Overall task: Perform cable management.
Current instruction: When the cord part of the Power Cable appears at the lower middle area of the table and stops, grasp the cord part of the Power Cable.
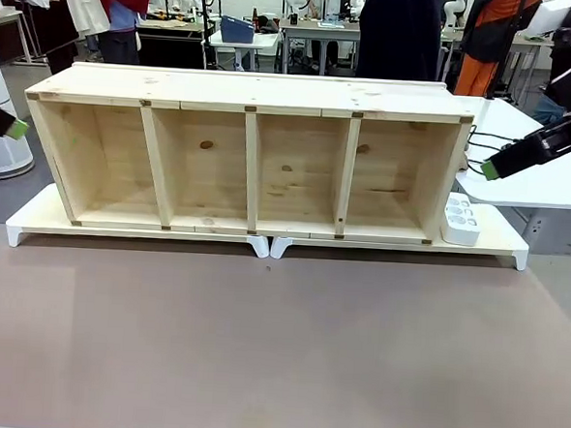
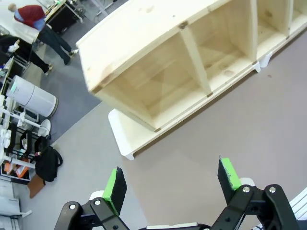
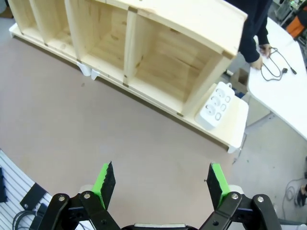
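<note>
**Both hands released, cable lies off to the side**

The left hand and right hand hang released, grasping nothing, above the brown surface in front of the wooden shelf. The cable lies looped on the white surface beyond the shelf's end, past the power strip.

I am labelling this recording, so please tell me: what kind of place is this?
Probably a robotics lab or workshop: an open wooden shelf beside a white power strip as a test set-up, and cluttered worktables with standing people behind.
</note>
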Robot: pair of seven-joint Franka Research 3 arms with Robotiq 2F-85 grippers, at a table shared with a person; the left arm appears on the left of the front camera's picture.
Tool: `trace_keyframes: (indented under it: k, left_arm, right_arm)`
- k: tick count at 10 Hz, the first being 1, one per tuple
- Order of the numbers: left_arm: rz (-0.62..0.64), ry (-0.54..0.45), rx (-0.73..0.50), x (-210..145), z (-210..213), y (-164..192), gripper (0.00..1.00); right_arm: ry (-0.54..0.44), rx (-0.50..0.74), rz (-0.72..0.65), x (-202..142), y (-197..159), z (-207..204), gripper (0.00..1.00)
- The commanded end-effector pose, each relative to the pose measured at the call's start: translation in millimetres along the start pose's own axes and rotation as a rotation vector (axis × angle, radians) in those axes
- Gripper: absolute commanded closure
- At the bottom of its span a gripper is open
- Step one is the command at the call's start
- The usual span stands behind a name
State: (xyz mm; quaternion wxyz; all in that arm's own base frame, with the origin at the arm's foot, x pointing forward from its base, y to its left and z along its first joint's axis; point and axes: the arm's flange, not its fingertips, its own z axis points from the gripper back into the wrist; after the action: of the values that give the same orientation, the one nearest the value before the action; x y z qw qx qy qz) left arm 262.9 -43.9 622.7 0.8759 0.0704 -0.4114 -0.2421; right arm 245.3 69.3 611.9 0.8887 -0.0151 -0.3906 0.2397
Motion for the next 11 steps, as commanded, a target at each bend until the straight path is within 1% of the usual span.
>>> trace_keyframes:
  k: [1, 3, 5, 6, 7, 11]
  left_arm:
    - [0.013, -0.048, -0.002, -156.3, -39.1, -40.4, 0.0]
    - [0.022, -0.047, -0.016, -159.2, -44.8, -38.2, 0.0]
    - [0.029, -0.039, -0.026, -159.3, -48.2, -37.0, 0.0]
    - [0.043, -0.033, -0.029, -157.4, -50.4, -35.8, 0.0]
    - [0.039, -0.029, -0.022, -19.1, 8.4, 36.0, 0.0]
    - [0.039, -0.029, -0.022, -19.1, 8.4, 36.0, 0.0]
  right_arm:
    - [-0.001, 0.009, -0.044, -99.3, 16.5, -39.7, 0.0]
    - [0.018, 0.03, -0.061, -102.4, 15.2, -50.0, 0.0]
    - [0.014, 0.036, -0.067, -103.6, 13.9, -54.1, 0.0]
    - [0.021, 0.021, -0.043, -6.6, -13.8, -4.6, 0.0]
    - [0.021, 0.021, -0.043, -6.6, -13.8, -4.6, 0.0]
    - [0.021, 0.021, -0.043, -6.6, -13.8, -4.6, 0.0]
